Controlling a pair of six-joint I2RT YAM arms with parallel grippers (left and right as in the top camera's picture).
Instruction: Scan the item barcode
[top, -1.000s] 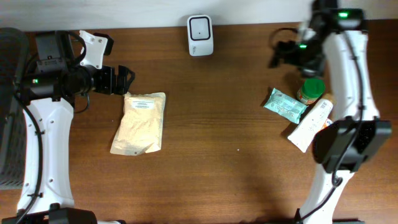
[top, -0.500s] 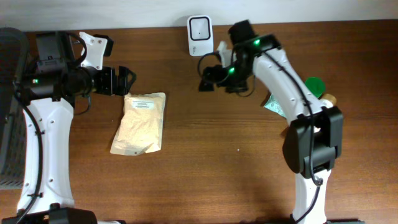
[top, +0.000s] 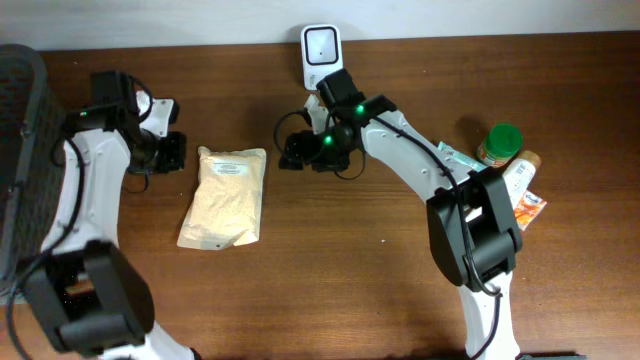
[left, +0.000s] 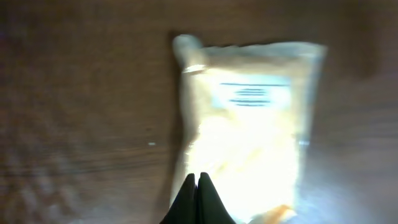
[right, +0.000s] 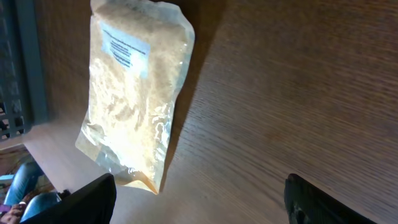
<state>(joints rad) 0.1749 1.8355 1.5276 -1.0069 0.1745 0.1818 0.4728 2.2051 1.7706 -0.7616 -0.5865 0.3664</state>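
The item, a clear pouch of pale yellow granules (top: 225, 195) with a white label, lies flat on the wooden table left of centre. It also shows as a blurred, glaring pouch (left: 249, 137) in the left wrist view and as a sharper pouch (right: 134, 87) in the right wrist view. My left gripper (top: 170, 152) sits just left of the pouch's top corner; it is the left gripper (left: 199, 186) with its tips pressed together and nothing between them. My right gripper (top: 290, 152) hovers right of the pouch; this right gripper (right: 199, 202) is open over bare wood. The white scanner (top: 322, 45) stands at the back edge.
A dark basket (top: 15, 150) fills the far left, and the same basket (right: 25, 62) shows in the right wrist view. At the right lie a green-lidded jar (top: 498, 143), a teal packet (top: 455, 155) and a white tube (top: 515, 185).
The right arm has swung from the right-hand items across to the middle, near the pouch. The left arm has turned and pulled in, and its gripper has shut.
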